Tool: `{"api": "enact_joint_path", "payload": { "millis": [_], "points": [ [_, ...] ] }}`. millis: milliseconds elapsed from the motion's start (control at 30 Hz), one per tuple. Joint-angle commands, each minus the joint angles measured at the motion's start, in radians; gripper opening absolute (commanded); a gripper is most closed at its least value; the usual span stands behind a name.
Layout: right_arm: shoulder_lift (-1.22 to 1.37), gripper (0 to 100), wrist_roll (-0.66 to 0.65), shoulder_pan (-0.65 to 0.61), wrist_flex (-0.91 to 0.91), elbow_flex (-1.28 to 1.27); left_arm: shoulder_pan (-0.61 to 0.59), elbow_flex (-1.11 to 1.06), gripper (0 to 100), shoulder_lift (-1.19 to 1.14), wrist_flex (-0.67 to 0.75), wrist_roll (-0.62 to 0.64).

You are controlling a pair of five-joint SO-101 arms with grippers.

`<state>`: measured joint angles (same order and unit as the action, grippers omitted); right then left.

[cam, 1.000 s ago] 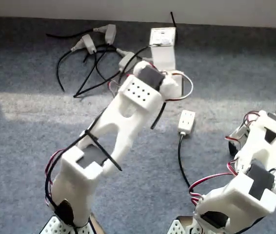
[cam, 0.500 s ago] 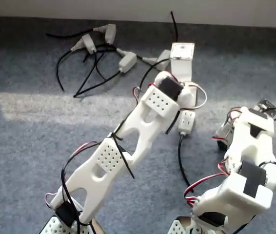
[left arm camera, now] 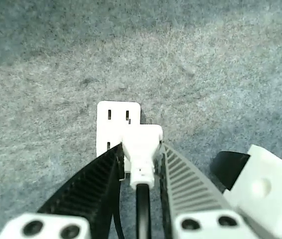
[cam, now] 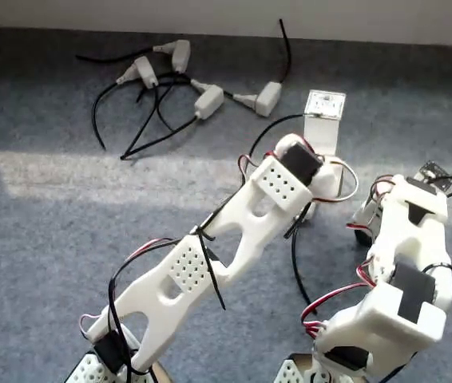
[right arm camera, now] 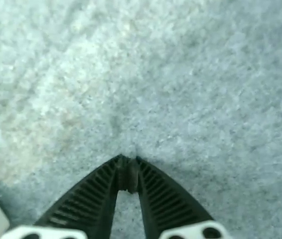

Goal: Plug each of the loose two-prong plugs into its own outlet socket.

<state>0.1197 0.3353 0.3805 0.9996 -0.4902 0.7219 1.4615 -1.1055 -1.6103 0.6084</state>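
Observation:
My left gripper (left arm camera: 141, 152) is shut on a white two-prong plug (left arm camera: 142, 142) with a black cord, and the plug's nose rests over the white outlet block (left arm camera: 112, 122) on the grey carpet. The block shows free slots beside the plug. From above, the left arm (cam: 234, 231) stretches across the carpet and covers the block; the block's black cable (cam: 294, 267) trails toward the front. Several loose white plugs lie at the back, among them one (cam: 268, 97) nearest the arm and another (cam: 208, 100). My right gripper (right arm camera: 128, 167) is shut on nothing, just above bare carpet.
Black cords (cam: 142, 120) tangle at the back left around two more plugs (cam: 180, 54) (cam: 144, 72). The right arm (cam: 410, 247) stands folded at the right, close to the left arm's wrist. Open carpet (cam: 42, 223) lies to the left.
The left arm has swung to the right and stretched out with the plug, ending over the outlet block, which it now covers from above. The right arm shifted slightly, then held still.

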Motion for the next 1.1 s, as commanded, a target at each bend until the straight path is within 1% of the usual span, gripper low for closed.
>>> {"api": "enact_joint_path", "payload": {
  "millis": [0,267,900,1067],
  "points": [
    [-0.010,0.9,0.011,-0.025,-0.013,-0.004,-0.019,0.042,1,0.016,-0.008,0.011],
    [-0.010,0.9,0.011,-0.025,-0.013,-0.004,-0.058,0.036,1,0.015,-0.009,0.009],
    [-0.010,0.9,0.011,-0.024,-0.013,-0.004,-0.042,0.030,1,-0.041,-0.002,0.008],
    [-0.010,0.9,0.011,-0.024,-0.013,-0.004,-0.042,0.120,1,-0.047,-0.009,0.006]
  ]
}}
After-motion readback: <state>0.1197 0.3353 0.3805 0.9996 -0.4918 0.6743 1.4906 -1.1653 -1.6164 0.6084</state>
